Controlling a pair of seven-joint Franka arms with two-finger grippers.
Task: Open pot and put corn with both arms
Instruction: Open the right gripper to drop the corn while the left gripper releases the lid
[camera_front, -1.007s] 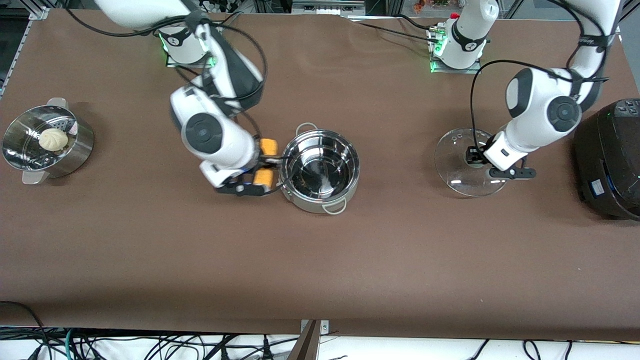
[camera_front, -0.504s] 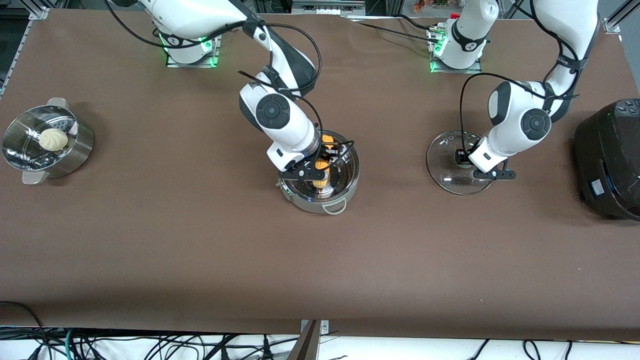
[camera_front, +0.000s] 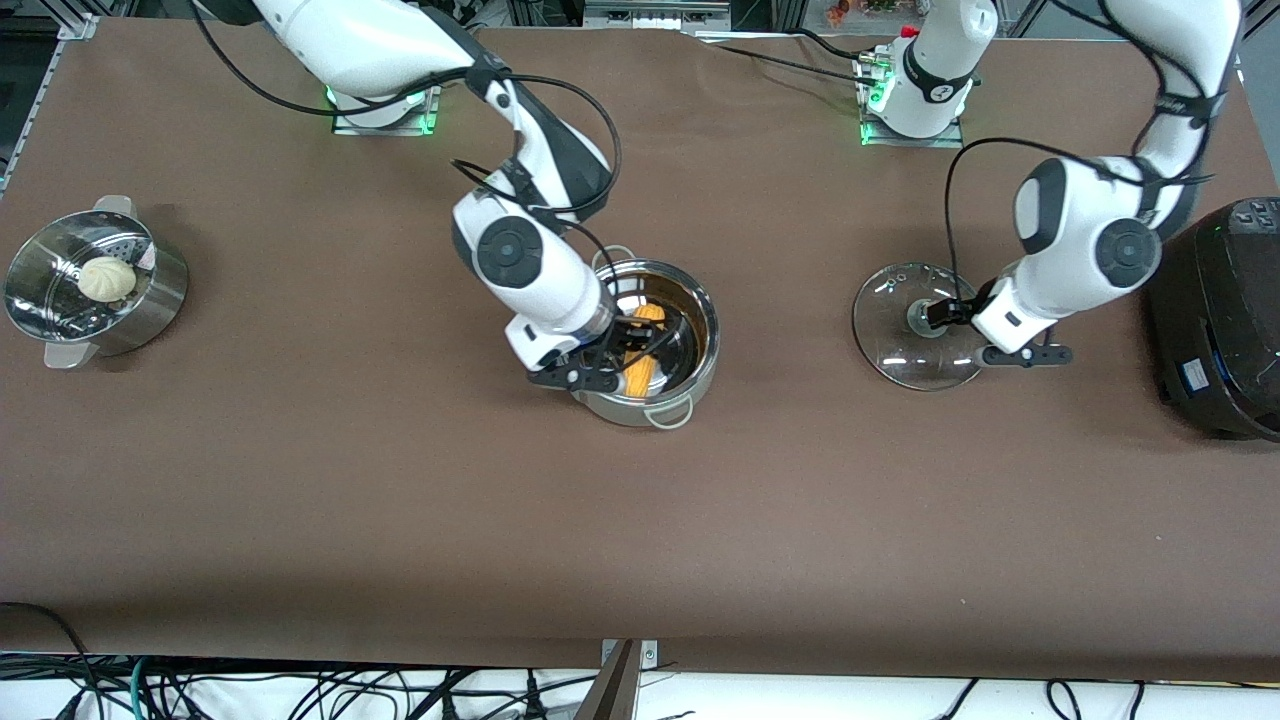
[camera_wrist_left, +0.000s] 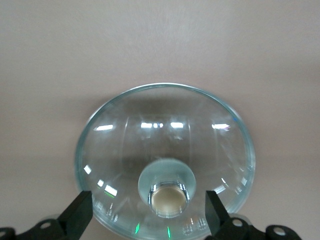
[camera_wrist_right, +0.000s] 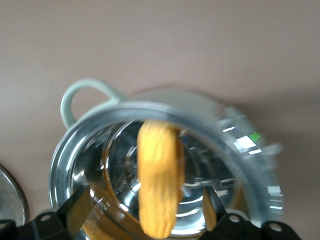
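- Corn: a yellow-orange cob lying inside the open pot, its length running from the nearer wall toward the farther one; the right wrist view shows it on the shiny floor of the pot, touched by neither finger.
- Pot: round steel, uncovered, near the middle of the table, with one wire loop handle on the side nearest the front camera and another toward the robots' bases; rim seen from above.
- Right gripper: over the pot's rim on the side toward the right arm's end; fingers spread apart, one on each side of the cob, holding nothing.
- Lid: clear glass, resting flat on the table between the pot and the black cooker, well apart from the pot; tan knob at its centre.
- Left gripper: at the lid's knob; fingers parted, standing clear of the knob on both sides.
- Black cooker: at the left arm's end of the table.
- Steamer pot: at the right arm's end, holding a white bun.
- Table: brown cover.
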